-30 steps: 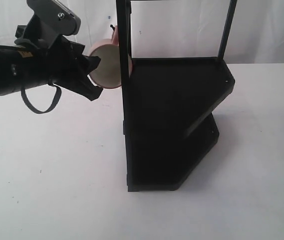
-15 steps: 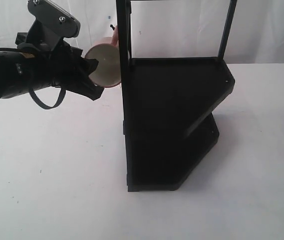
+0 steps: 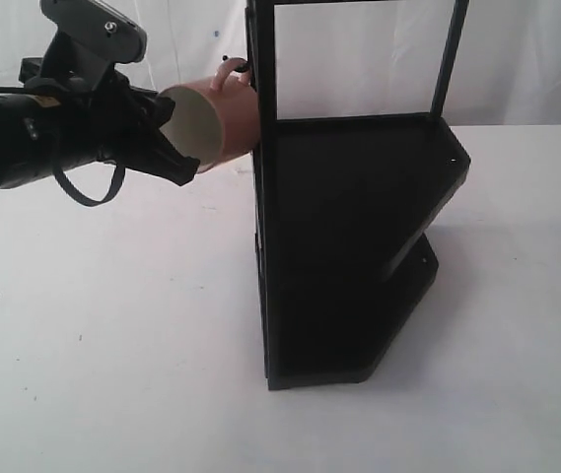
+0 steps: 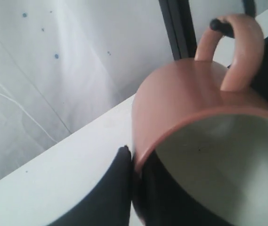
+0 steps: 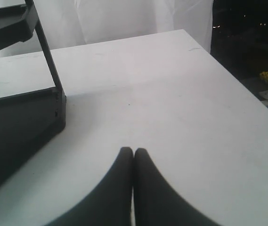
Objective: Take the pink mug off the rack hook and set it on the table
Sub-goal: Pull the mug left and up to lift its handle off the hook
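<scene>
Above the far-left part of the table (image 3: 112,345), we see the left gripper (image 3: 175,148) clamped on the rim of the pink mug (image 3: 226,116). In the left wrist view one finger (image 4: 119,188) presses the outside of the wall, and a dark shape just inside the rim looks like its partner. The mug is held clear of the tabletop and lies on its side. Its long axis runs roughly level from the gripper toward the rack (image 3: 349,246), with the cream mouth facing the left edge and the base close beside the upright post. Its handle (image 4: 237,52) stands on top, and the ball tip of the rack hook (image 4: 221,26) pokes through the loop, so we judge the mug not yet free. The coming move turns on that link. The hook juts from the post toward the left edge, so the handle probably has to rise a little and slide leftward along the hook, away from the post, before the mug can go down to the table. The left arm already has the mug and is plainly the nearer. The rack stands mid-table toward the far edge. The right gripper (image 5: 133,155) hangs over bare table on the rack's other side, its fingers pressed together on nothing and well apart from the mug.
</scene>
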Tool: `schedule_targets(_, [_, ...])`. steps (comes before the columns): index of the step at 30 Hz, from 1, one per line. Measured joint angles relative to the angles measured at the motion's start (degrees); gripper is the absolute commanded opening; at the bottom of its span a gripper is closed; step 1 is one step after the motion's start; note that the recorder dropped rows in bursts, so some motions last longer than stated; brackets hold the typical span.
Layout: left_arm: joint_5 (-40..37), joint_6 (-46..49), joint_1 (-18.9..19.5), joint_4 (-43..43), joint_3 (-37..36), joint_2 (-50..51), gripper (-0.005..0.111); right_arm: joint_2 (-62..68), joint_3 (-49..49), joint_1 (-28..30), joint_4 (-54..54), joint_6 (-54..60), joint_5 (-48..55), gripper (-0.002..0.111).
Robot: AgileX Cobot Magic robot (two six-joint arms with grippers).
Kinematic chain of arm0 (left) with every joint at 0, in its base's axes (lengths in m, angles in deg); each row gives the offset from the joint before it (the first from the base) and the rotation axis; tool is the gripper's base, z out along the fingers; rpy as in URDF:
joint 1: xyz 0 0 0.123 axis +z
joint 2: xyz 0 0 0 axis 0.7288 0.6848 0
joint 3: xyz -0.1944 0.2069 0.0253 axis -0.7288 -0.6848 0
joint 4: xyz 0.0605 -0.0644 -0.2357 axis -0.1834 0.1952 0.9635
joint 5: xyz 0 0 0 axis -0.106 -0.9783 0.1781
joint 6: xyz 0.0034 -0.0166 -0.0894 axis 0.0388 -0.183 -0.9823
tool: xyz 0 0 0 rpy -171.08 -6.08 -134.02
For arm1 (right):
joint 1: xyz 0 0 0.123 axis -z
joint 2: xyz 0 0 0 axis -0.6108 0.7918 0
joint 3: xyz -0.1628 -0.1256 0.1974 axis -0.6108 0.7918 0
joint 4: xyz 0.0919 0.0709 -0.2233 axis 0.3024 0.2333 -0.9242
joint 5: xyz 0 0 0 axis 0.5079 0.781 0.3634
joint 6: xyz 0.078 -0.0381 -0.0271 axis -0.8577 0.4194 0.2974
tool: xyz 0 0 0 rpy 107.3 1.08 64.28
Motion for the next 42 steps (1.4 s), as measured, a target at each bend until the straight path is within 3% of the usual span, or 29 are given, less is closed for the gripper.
schedule_targets(26, [-1.6, -1.0, 0.0, -0.4, 0.0, -3.7, 0.0, 0.0, 0.0, 0.0, 0.0, 0.0, 0.0, 0.0])
schedule_targets(36, [-4.1, 12.3, 0.0, 8.1, -0.1, -5.1, 0.0, 0.0, 0.0, 0.0, 0.0, 0.0, 0.0, 0.0])
schedule_targets(42, [-0.4, 17.5, 0.0, 12.7, -0.2, -7.4, 0.0, 0.0, 0.0, 0.0, 0.0, 0.0, 0.0, 0.0])
